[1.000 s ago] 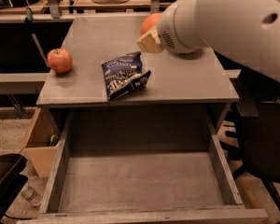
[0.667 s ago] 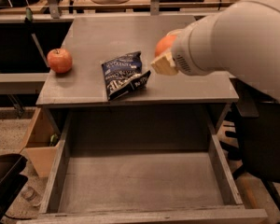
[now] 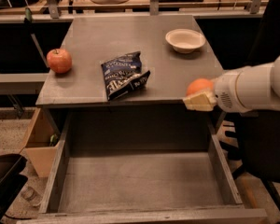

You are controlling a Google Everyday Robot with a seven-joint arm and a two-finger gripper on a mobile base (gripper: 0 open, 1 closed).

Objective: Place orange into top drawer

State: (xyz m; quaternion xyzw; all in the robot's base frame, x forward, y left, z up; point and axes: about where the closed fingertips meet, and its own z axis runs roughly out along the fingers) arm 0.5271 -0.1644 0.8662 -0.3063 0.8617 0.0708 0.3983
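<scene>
My gripper [image 3: 199, 97] is at the right, over the front right corner of the tabletop, and is shut on the orange [image 3: 198, 86]. The orange is bright and round, partly covered by a cream fingertip [image 3: 200, 101]. It hangs above the right side of the open top drawer [image 3: 140, 181], a wide grey drawer with low walls and nothing inside. My white arm [image 3: 256, 87] comes in from the right edge.
On the grey tabletop [image 3: 107, 36] lie a red apple [image 3: 59, 60] at the left, a dark blue snack bag [image 3: 124, 74] in the middle and a white bowl [image 3: 185, 40] at the back right. A cardboard box [image 3: 37, 143] stands left of the drawer.
My arm has drawn back to the right and down, carrying the orange from over the tabletop to its front right corner. The white bowl has come into view.
</scene>
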